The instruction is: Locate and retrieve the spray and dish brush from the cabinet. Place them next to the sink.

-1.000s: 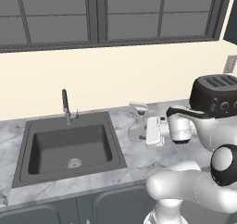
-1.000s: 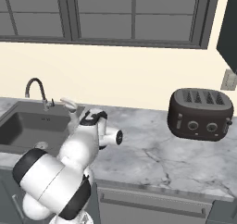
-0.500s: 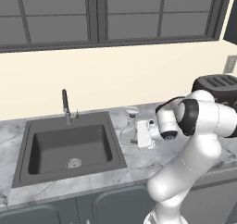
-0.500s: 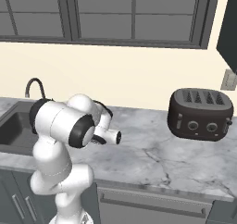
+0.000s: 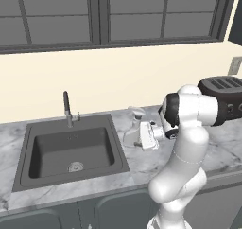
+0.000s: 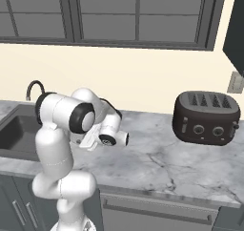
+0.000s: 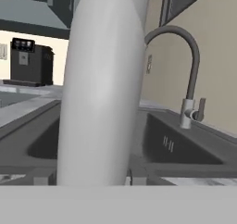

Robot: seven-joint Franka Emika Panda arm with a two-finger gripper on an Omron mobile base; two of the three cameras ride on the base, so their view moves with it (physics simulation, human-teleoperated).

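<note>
The spray (image 5: 131, 134), a pale grey bottle with a whitish trigger head, stands slightly tilted over the marble just right of the sink (image 5: 71, 125). My gripper (image 5: 140, 138) is shut on its body from the right. In the hand view the spray (image 7: 99, 89) is a wide pale column between my fingertips (image 7: 134, 176), with the sink (image 7: 185, 149) and its curved dark faucet (image 7: 194, 65) behind it. Whether the bottle's base touches the counter I cannot tell. A dark edge of the cabinet (image 5: 235, 15) shows at the upper right. The dish brush is out of view.
A black toaster (image 5: 227, 98) (image 6: 207, 118) sits on the marble counter to the right of my arm. The upright faucet (image 5: 66, 105) stands behind the basin. A dark coffee machine (image 7: 30, 61) stands far across the room. Windows line the wall above.
My arm has folded upright, its elbow rising. The gripper, still holding the spray, has shifted a little left and down towards the sink's right rim, then nearly stopped.
</note>
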